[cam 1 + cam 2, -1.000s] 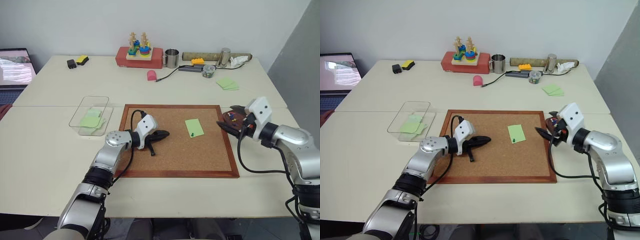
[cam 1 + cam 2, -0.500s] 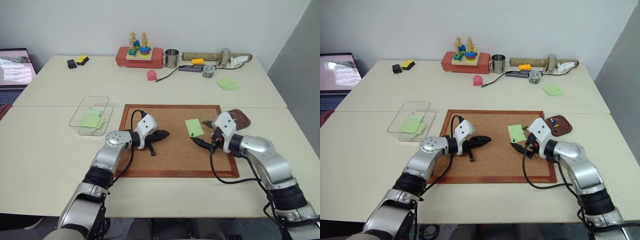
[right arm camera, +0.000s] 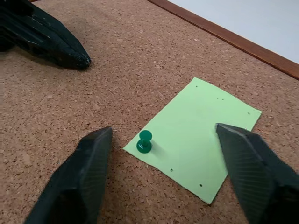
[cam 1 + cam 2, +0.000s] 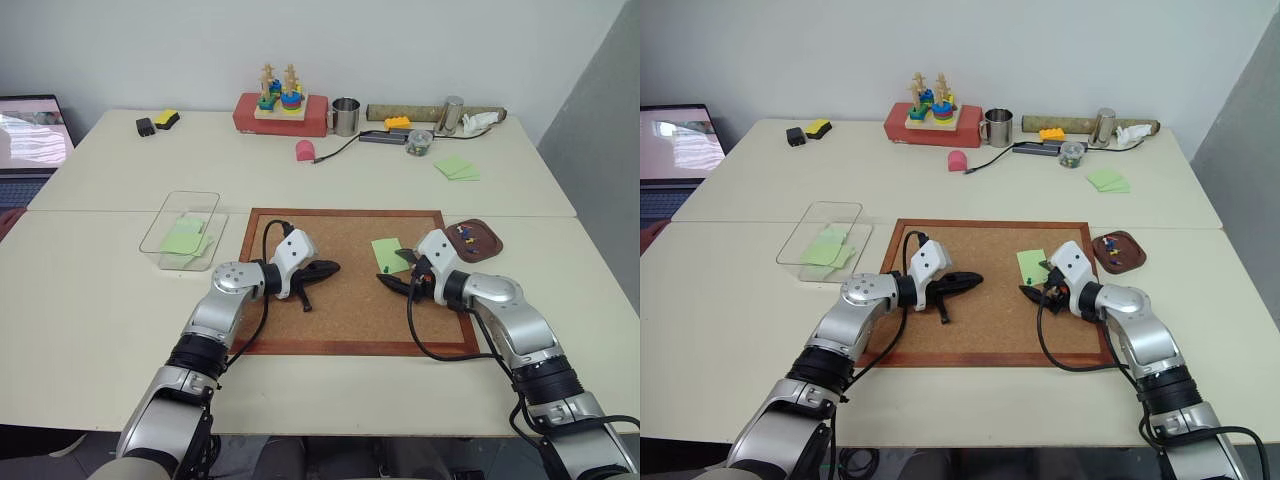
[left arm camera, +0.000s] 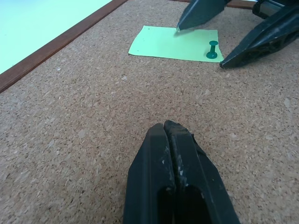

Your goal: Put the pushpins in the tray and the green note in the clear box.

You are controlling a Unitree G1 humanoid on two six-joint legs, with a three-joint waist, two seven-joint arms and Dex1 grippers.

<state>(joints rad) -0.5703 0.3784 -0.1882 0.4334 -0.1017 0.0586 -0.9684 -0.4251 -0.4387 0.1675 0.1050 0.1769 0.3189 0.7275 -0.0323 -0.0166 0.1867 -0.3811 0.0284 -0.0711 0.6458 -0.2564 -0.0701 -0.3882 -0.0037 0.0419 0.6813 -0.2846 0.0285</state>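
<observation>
**Right gripper spread around the pinned green note**

Cream tables [image 4: 110, 330] stand against a pale wall, and on the near one lies a cork board [image 4: 340, 320] with a wooden frame. On the right part of the board lies the green note [image 3: 198, 142], a single light green sheet, flat on the cork. One green pushpin [image 3: 144, 141] stands upright in the near corner of the note.

The right gripper [image 4: 399, 270] is low over the board at the note. Its two black fingers [image 3: 79, 186] are spread wide, one on each side of the corner with the pin, and they pinch nothing. Whether a fingertip touches the paper cannot be told.

The left gripper [image 5: 169, 140] is over the middle of the board, well apart from the note, and points toward it. Its fingers are pressed together and hold nothing.

The tray [image 4: 484, 240], a small dark brown dish, sits just beside the right edge of the board, with some small coloured pins in it. The clear box [image 4: 160, 225] is on the table left of the board, near its far left corner, and some green sheets lie inside it. More green sheets [image 4: 456, 167] lie far on the right of the table.
</observation>
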